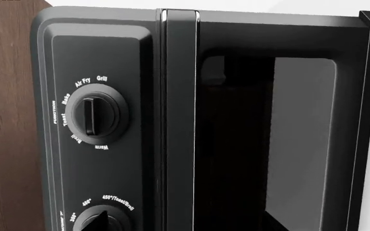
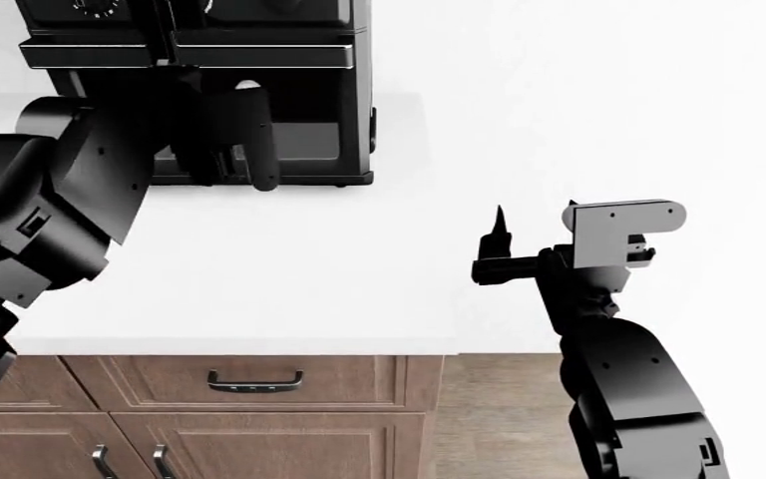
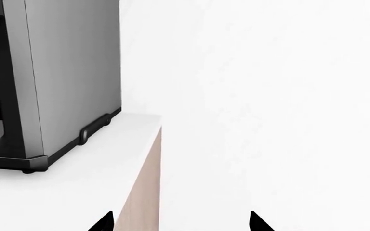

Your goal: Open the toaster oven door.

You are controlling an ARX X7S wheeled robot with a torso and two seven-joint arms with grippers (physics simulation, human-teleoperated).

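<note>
The black toaster oven [image 2: 306,120] stands at the back left of the white counter [image 2: 330,259]. In the left wrist view I see its control panel [image 1: 108,57] with a function knob [image 1: 98,115], and beside it the door [image 1: 300,144], whose dark glass is shut flush with the front frame. My left gripper [image 1: 188,227] is open; its fingertips [image 1: 101,221] show just in front of the panel and the door, holding nothing. In the head view it [image 2: 171,50] is at the oven's front. My right gripper [image 2: 543,228] is open and empty, right of the oven.
The oven's grey side [image 3: 75,72] shows in the right wrist view, near the counter's end edge [image 3: 146,159]. Brown wooden drawers and cabinet doors with black handles [image 2: 254,380] lie below the counter's front. A brown wooden panel [image 1: 8,120] is beside the oven.
</note>
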